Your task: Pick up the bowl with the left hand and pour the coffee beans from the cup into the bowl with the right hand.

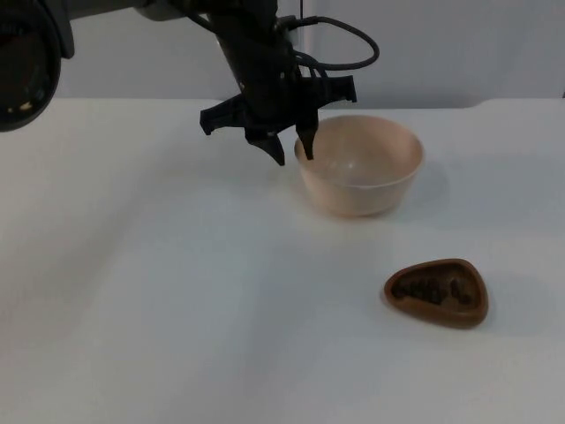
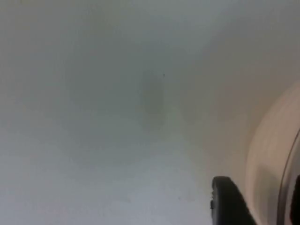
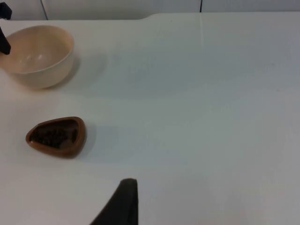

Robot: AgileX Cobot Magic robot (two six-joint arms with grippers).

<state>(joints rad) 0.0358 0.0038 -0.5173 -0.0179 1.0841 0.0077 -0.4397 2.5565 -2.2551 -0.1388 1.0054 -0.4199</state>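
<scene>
Straddling the beige bowl's (image 1: pixel 360 164) near rim, the left pincer (image 1: pixel 293 148) is slightly open, holding nothing; brown cup (image 1: pixel 437 292) of beans sits well apart on the white worktop (image 1: pixel 159 291).

The left arm (image 1: pixel 252 53) is matte black, built of thick rounded segments, with a large dark round housing (image 1: pixel 26 75) beside it. Its left gripper (image 1: pixel 294 152) carries slim, pointed black fingers under angular black brackets. A right gripper fingertip (image 3: pixel 121 204) is black, tapered and smooth.

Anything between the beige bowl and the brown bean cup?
Nothing: bare white table separates round beige bowl from brown teardrop-shaped cup, in top and right wrist views.
</scene>
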